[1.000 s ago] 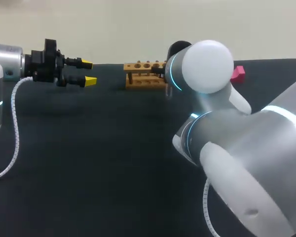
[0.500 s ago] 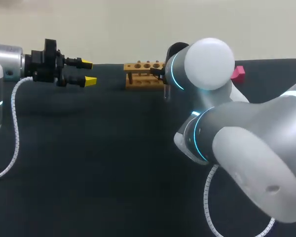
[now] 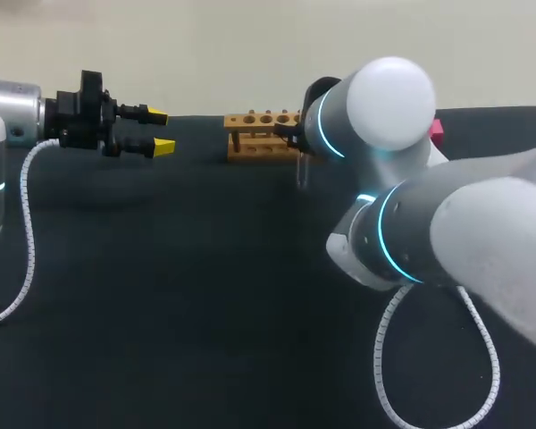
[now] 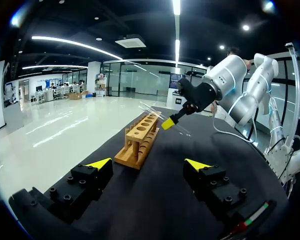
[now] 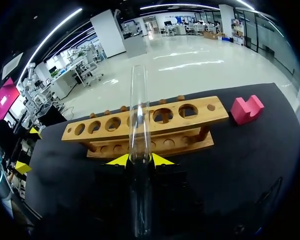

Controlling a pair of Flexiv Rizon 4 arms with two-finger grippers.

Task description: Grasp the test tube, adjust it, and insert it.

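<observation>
A clear glass test tube is clamped between the yellow tips of my right gripper, which is shut on it. The tube points ahead over the wooden rack with its row of holes. From the left wrist view, the right gripper holds the test tube tilted just above the rack. In the head view the rack stands at the table's far edge, and my right arm hides most of its own gripper. My left gripper hovers open and empty to the left of the rack.
A pink block lies on the black table to the right of the rack. My right arm's elbow and forearm fill the right half of the head view. A white cable hangs from the left arm.
My right arm's elbow and forearm have swung to the right and up in the head view, while its gripper stayed by the rack with the tube. The left arm has not moved.
</observation>
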